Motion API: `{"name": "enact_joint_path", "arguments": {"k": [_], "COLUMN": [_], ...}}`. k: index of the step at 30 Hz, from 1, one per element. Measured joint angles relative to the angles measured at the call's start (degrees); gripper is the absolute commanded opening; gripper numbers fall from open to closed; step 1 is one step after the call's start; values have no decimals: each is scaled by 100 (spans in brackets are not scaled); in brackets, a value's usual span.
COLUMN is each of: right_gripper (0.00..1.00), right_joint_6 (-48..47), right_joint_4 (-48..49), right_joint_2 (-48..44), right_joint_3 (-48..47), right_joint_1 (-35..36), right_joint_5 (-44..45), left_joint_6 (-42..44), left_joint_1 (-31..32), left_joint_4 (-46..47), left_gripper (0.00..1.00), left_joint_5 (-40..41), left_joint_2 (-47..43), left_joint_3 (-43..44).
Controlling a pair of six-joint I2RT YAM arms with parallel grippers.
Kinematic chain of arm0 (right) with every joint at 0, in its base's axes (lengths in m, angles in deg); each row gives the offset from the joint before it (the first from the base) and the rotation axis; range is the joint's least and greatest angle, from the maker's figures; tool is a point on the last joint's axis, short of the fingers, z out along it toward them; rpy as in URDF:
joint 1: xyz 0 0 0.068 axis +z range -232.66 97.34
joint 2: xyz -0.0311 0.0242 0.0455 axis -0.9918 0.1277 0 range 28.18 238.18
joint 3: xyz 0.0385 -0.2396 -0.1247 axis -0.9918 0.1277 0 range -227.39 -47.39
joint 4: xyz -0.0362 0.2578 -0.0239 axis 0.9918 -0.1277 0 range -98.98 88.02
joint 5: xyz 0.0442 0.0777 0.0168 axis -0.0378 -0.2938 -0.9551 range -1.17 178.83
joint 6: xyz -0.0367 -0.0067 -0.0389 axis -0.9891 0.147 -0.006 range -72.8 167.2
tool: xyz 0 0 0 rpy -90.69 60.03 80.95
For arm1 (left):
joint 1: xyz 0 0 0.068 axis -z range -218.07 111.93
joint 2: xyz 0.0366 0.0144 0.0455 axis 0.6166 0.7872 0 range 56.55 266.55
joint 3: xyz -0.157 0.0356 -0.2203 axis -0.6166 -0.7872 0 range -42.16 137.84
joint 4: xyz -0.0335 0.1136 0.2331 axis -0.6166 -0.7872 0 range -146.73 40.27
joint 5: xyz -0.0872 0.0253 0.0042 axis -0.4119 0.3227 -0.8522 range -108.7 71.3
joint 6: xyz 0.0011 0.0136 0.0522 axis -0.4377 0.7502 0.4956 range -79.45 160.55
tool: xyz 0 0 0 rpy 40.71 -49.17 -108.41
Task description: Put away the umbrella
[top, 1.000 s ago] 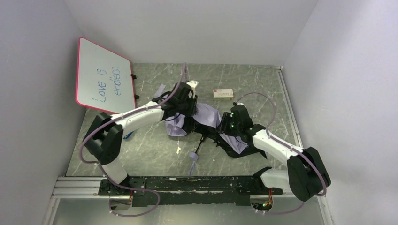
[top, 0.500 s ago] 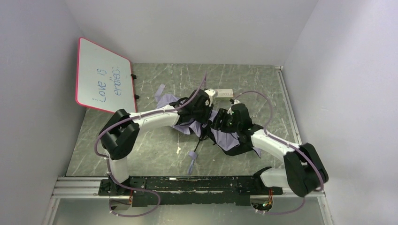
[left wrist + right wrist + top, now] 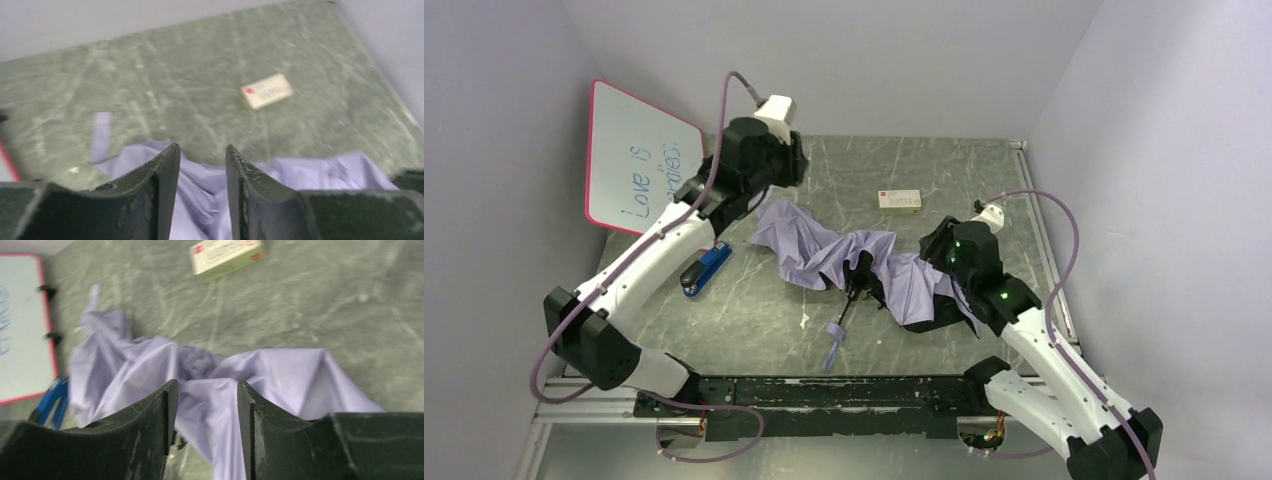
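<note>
Top view: umbrella (image 3: 824, 252) crumpled mid-bench (image 3: 754, 325), wrist loop (image 3: 832, 352) nearest. Only wrist views show left end effector (image 3: 201, 150) and right end effector (image 3: 207, 387) parted, empty.

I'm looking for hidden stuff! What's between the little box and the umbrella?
Nothing: just bare green table between the box and the umbrella, clearest in the top view.
</note>
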Motion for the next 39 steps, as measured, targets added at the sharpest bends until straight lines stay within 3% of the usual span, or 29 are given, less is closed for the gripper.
{"name": "enact_joint_path", "arguments": {"k": [3,7,10,18,28,39], "right_gripper": [14,4,0,0,0,0], "right_joint_6": [98,160,149,332,1058,1401], "right_joint_4": [-319,-310,-256,201,33,72], "right_joint_2": [199,791,1281,1519,1908,2098], "right_joint_3": [-48,74,85,717,933,1309], "right_joint_1": [-59,-457,-1060,-2487,-2835,-2861], "right_joint_5": [697,1108,1163,929,1029,612], "left_joint_6": [13,44,127,450,527,601], "left_joint_1": [-494,-914,-1078,-1268,-1886,-1906], "left_joint_4": [-219,-544,-817,-1123,-1102,-1143], "left_gripper": [27,9,5,5,5,5], "left_joint_5": [435,951,1263,1786,1882,1473], "left_joint_2": [264,1163,1875,2721,3543,4328], "left_joint_3": [282,570,750,1193,1438,1674]}}
